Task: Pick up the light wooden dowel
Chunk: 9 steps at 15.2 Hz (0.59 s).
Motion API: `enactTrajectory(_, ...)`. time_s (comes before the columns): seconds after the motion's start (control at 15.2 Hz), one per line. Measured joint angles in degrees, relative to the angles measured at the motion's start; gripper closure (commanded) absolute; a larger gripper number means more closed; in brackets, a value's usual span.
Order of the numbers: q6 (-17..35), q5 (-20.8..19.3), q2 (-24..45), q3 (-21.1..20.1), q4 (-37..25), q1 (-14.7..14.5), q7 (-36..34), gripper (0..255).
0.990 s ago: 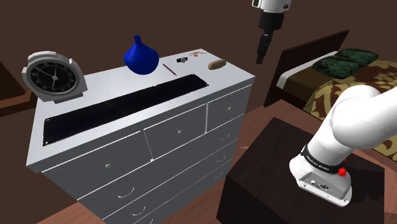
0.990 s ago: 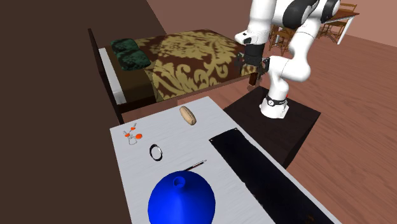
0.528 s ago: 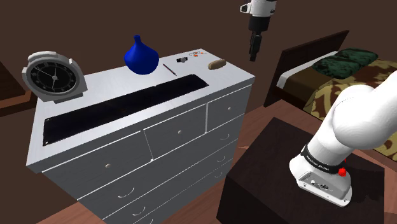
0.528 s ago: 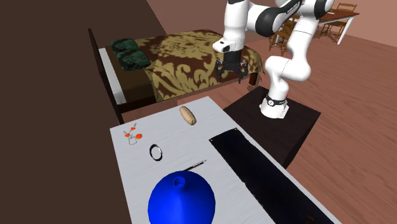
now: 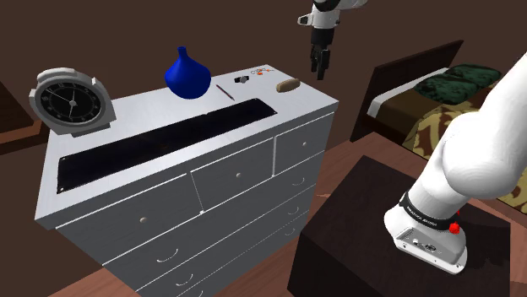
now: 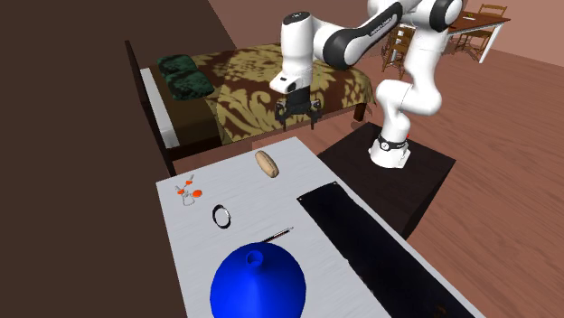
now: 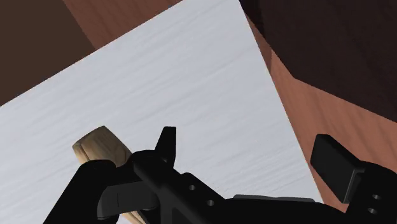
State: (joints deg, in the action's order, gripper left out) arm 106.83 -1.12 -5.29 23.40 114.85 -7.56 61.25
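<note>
Counts on the worktop (image 5: 302, 103) and bed (image 6: 271, 81)
One light wooden dowel (image 5: 288, 84), one blue vase (image 5: 187, 74), one grey clock (image 5: 72, 101), one black ring (image 6: 221, 215), one thin stick (image 6: 278, 236), one long black mat (image 5: 160, 141); two dark green pillows (image 6: 192, 86).

Flat, even lighting throughout, rather dim, with faint shadows.

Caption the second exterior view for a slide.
Open black gripper hovers above the end of the white dresser, close to the light wooden dowel, not touching it.
</note>
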Motion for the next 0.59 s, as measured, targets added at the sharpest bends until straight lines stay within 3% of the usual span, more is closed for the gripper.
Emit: enactTrajectory(0.59, -2.6, 8.9, 23.4, -0.2, -22.2, 3.0, 22.9, 0)
